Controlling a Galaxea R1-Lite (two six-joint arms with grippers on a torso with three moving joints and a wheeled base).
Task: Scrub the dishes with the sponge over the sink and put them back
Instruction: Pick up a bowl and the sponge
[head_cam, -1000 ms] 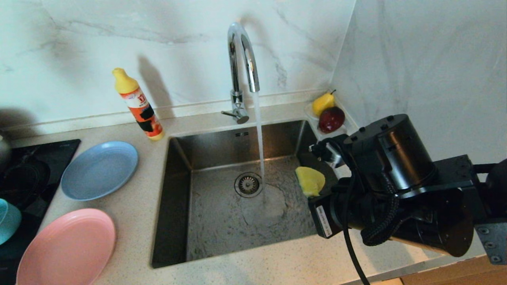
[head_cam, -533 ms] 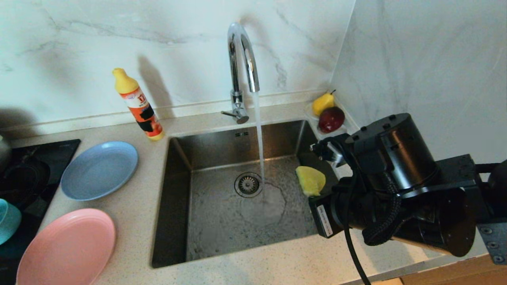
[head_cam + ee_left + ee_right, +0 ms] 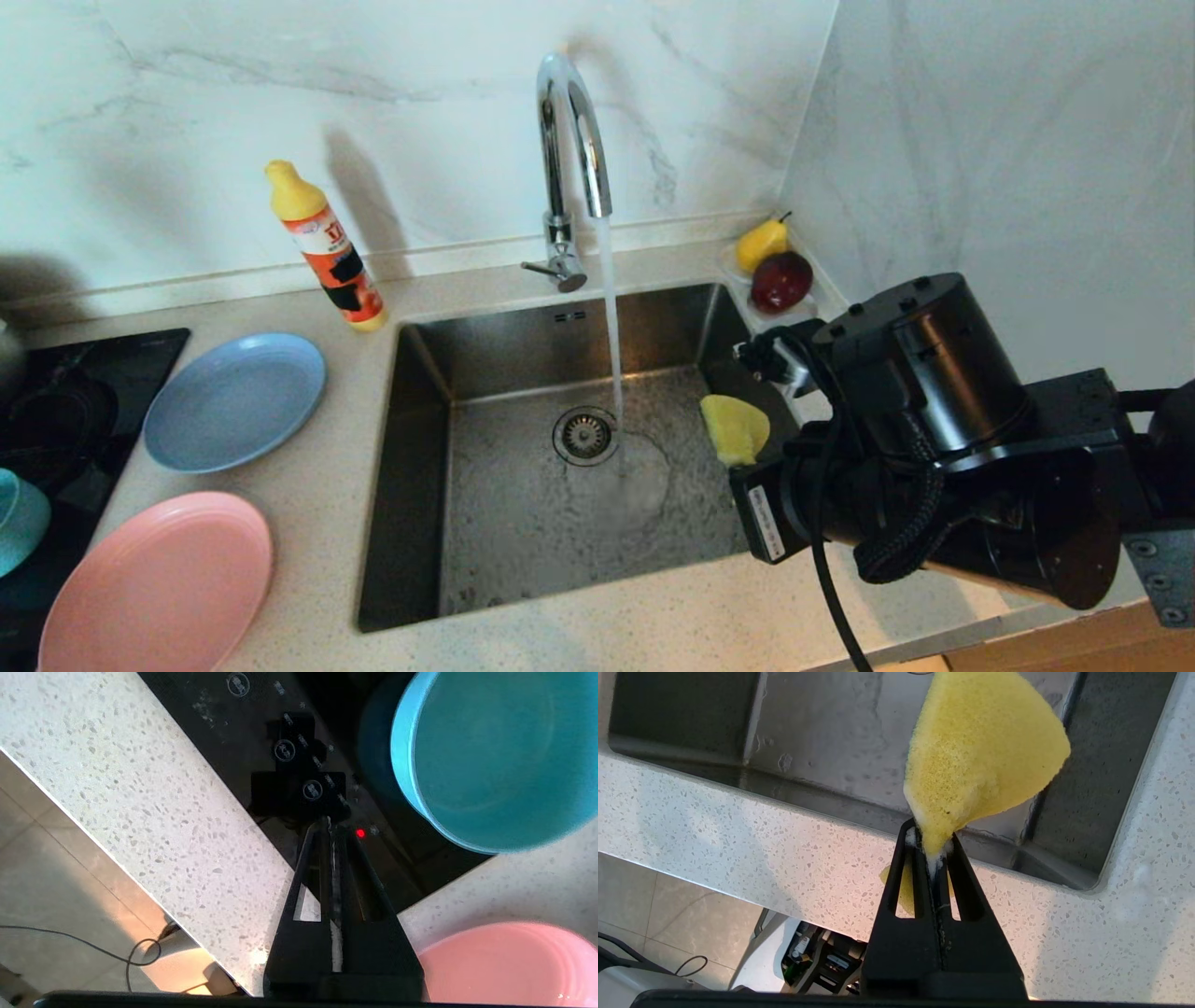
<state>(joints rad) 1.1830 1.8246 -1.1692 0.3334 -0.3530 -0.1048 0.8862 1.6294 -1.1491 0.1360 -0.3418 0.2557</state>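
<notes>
The right gripper is pinched tight on the narrow end of the soft yellow sponge, soapy foam showing where the fingers meet. It holds the sponge above the right side of the large square brushed-steel sink, just off the basin's right wall. A thin stream of water falls from the tall curved chrome tap and lands beside the round drain strainer, left of the sponge.

The left gripper has its fingers pressed together with nothing between them. It hovers over the black glass cooktop at the counter's front edge, near the teal bowl and the round pink plastic plate.

On the speckled stone counter left of the sink, the pink plate lies nearest the front. The round light-blue plate lies behind it, with an orange bottle with a yellow cap further back by the wall. A yellow pear and a dark red fruit sit in the back right corner.
</notes>
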